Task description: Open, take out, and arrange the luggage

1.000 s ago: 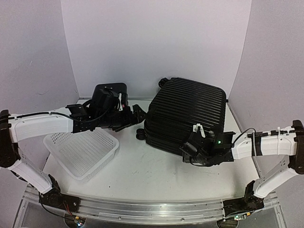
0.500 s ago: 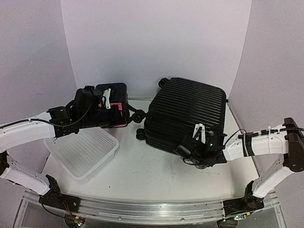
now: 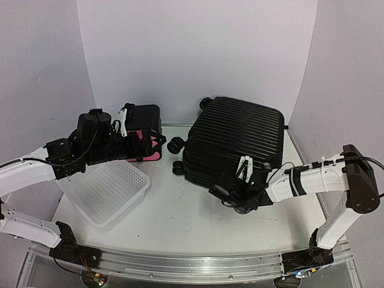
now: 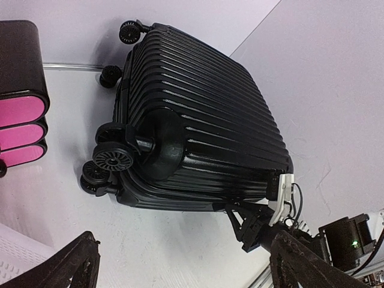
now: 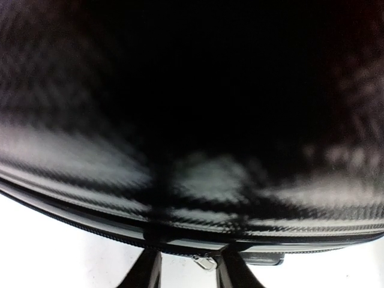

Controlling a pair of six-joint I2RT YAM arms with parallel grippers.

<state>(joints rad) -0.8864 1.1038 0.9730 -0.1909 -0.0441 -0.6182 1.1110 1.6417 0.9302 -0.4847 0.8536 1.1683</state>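
The suitcase lies shut on the table, back right. My right claw sits slightly spread around its zipper tab, and my left claw gapes wide. If I close off-centre, I could miss that tiny tab.

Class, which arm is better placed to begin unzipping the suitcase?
Right: the right hand is at the luggage, zipper pull between its fingers; the left hand hangs away by the drawer box.
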